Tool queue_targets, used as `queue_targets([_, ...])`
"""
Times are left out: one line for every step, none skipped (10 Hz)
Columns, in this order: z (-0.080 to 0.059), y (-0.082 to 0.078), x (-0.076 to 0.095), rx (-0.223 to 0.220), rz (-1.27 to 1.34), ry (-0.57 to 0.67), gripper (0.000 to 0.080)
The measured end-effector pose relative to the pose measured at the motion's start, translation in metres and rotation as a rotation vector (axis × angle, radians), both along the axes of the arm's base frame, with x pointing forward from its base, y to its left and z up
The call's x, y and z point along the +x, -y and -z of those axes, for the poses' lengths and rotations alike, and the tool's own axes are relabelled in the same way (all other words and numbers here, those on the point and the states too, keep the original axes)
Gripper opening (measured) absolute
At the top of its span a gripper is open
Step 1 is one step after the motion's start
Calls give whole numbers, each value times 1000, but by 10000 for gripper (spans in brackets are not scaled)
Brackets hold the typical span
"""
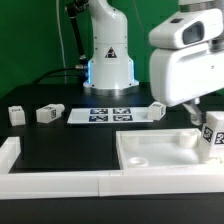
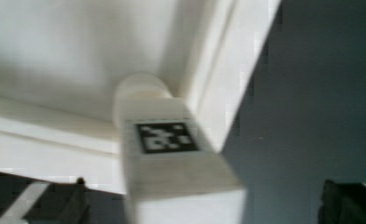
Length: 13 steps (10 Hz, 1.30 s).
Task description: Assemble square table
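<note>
Green backdrop (image 1: pixel 30 35), black tabletop (image 1: pixel 70 150)

You have no words or numbers to read here. Black-and-white square tags sit on the marker board (image 1: pixel 110 114), on the loose legs (image 1: pixel 50 114), and on the leg (image 2: pixel 162 140) in the wrist view. A dark triangle mark (image 1: pixel 109 49) on the arm base (image 1: pixel 108 68) is too small to read.

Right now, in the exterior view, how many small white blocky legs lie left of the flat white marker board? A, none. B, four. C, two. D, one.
C: one small white blocky leg and a second leg beside it lie off the exterior view's left end of the flat white marker board.
</note>
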<state>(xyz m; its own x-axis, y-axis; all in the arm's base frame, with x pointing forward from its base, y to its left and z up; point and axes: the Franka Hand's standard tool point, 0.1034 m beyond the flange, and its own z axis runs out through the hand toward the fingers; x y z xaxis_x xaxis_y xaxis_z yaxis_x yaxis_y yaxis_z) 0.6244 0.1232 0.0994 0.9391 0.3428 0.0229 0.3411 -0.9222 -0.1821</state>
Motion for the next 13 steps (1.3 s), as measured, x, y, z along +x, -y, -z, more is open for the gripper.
queue_targets([-1,9,11,-14,9,-19,649])
queue_targets([1,9,17,-24,17,-10,649])
queue_targets([6,10,16,-21,33,-21,649])
queue_targets([14,11,17,-11,77,-39,649])
queue_targets([17,6,15,-10,98,-49,649])
queue_targets([20,0,13,-10,94,-50,649])
queue_targets([20,-1,13,-10,99,-51,649])
queue_targets([20,0,13,-11,104,-52,649])
queue_targets([20,0,13,-11,107,-52,561])
queue_targets([20,-1,13,-12,164,-63,561])
queue_targets([20,0,13,-16,244,-78,371])
queue_targets([21,5,13,-25,304,-88,301])
queue_targets([22,5,13,-27,350,-96,301])
